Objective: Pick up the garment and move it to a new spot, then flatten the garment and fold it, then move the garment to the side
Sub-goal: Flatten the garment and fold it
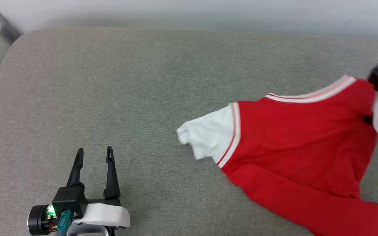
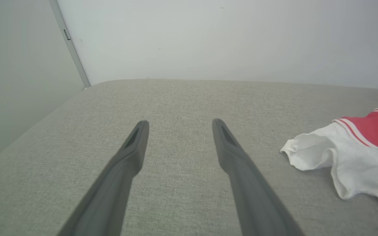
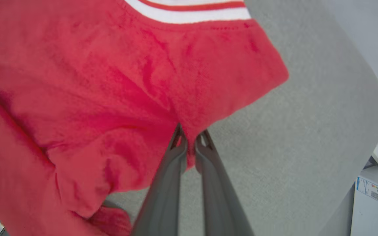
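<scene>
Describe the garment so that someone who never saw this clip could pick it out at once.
On the right side of the grey padded surface lies the garment, a red T-shirt with a white sleeve pointing left. Its collar is striped, and the right gripper has its jaws shut on the red cloth. Red and white set it apart from the plain grey.

The one printed item is a small white sticker with a blue border [image 3: 371,190], stuck on a white box-shaped cabinet [image 3: 372,219] at the lower right corner of the right wrist view. It carries a dark square patch like a scan code and a few short lines of print. All of it is too small and blurred to read, so no word, brand or number can be made out.
</scene>
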Controlling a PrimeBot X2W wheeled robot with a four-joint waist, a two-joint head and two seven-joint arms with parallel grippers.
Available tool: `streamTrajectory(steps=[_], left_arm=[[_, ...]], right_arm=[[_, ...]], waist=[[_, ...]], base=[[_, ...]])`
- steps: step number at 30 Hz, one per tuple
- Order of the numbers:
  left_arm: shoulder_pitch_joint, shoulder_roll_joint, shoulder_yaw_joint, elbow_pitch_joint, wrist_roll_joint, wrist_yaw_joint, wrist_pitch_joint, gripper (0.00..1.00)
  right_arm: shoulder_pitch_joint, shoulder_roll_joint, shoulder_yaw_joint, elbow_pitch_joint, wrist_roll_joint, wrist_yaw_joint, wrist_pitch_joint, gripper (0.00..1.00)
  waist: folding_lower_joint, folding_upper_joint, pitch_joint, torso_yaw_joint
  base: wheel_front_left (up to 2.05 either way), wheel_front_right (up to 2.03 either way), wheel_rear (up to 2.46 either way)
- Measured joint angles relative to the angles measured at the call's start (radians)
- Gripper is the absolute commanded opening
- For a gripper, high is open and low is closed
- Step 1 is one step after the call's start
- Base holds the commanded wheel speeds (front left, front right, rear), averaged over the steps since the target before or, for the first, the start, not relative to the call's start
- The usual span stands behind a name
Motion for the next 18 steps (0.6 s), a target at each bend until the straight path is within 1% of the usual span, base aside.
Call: streamTrajectory(steps=[3, 5, 9, 12, 13, 14, 15, 16, 18], left_arm=[[0.001, 0.0, -0.004, -0.006, 0.0, 0.0, 0.0, 1.0], [0.001, 0.0, -0.009, -0.006, 0.0, -0.003, 0.0, 1.0], [-0.002, 0.0, -0.016, -0.004, 0.006, -0.007, 0.0, 1.0], [-0.006, 0.0, -0.012, -0.001, 0.011, -0.008, 0.0, 1.0], [-0.006, 0.0, -0.009, 0.001, 0.013, -0.009, 0.0, 1.0], [-0.006, 0.0, -0.005, 0.004, 0.018, -0.011, 0.0, 1.0], [-0.006, 0.0, -0.001, 0.007, 0.019, -0.013, 0.0, 1.0], [-0.006, 0.0, 0.002, 0.009, 0.023, -0.014, 0.0, 1.0], [-0.004, 0.001, 0.01, 0.015, 0.028, -0.017, 0.0, 1.0]], right_arm=[[0.065, -0.049, -0.001, 0.029, 0.02, 0.0, -0.003, 0.0], [0.112, -0.054, -0.01, 0.064, 0.043, 0.0, -0.004, 0.0], [0.196, -0.022, -0.027, 0.154, 0.054, 0.0, -0.026, 0.0], [0.22, 0.009, -0.049, 0.207, 0.051, 0.0, -0.055, 0.0], [0.228, 0.02, -0.061, 0.225, 0.051, 0.0, -0.072, 0.27], [0.233, 0.03, -0.071, 0.238, 0.051, 0.0, -0.094, 0.69], [0.239, 0.039, -0.08, 0.25, 0.048, 0.0, -0.112, 0.69], [0.245, 0.047, -0.087, 0.258, 0.041, 0.0, -0.135, 1.0], [0.253, 0.059, -0.105, 0.263, 0.031, 0.0, -0.184, 1.0]], waist=[[-0.0001, 0.0, -0.001, -0.009], [0.0, 0.0, 0.008, -0.013], [0.0, 0.0, 0.031, -0.013], [0.0, 0.0, 0.038, -0.011], [0.0, 0.0, 0.037, -0.011], [0.0, 0.0, 0.033, -0.011], [0.0, 0.0, 0.028, -0.012], [0.0, 0.0, 0.021, -0.013], [0.0, 0.0, 0.003, -0.015]], base=[[0.0, 0.0, 0.0], [0.0, 0.0, 0.0], [0.0, 0.0, 0.0], [0.0, 0.0, 0.0], [0.0, 0.0, 0.0], [0.0, 0.0, 0.0], [0.0, 0.0, 0.0], [0.0, 0.0, 0.0], [0.0, 0.0, 0.0]])
